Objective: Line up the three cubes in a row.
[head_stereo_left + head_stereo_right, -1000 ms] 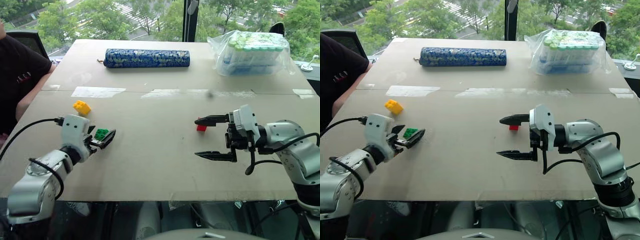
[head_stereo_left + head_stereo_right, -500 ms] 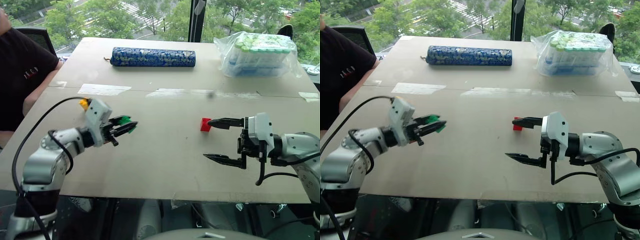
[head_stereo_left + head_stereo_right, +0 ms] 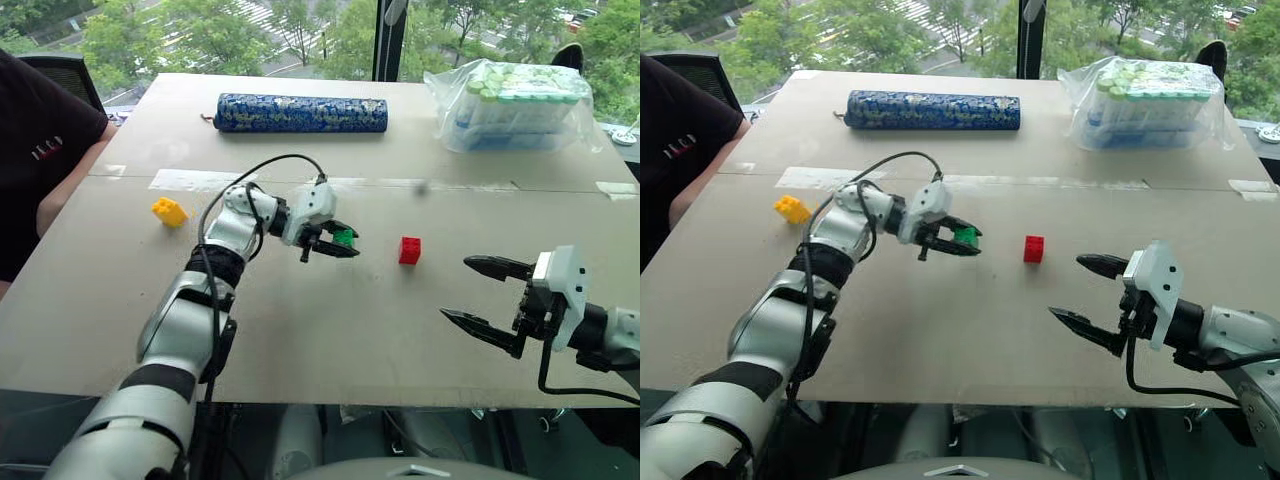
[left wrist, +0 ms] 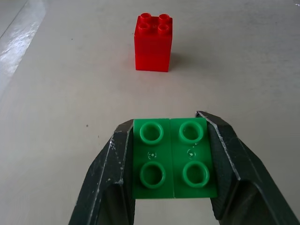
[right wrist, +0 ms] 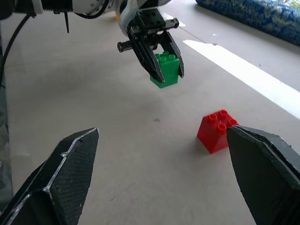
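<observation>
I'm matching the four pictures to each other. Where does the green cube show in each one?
Left eye: green cube centre, in left hand.
Right eye: centre.
Left wrist: low centre, between the fingers.
Right wrist: upper middle.
Shared landmark: red cube.

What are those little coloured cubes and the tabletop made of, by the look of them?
The green cube, red cube and yellow cube look like moulded plastic: smooth, slightly glossy, with round studs on top. The table looks like matte beige board, perhaps cardboard or fibreboard, its panels joined by pale tape.
</observation>
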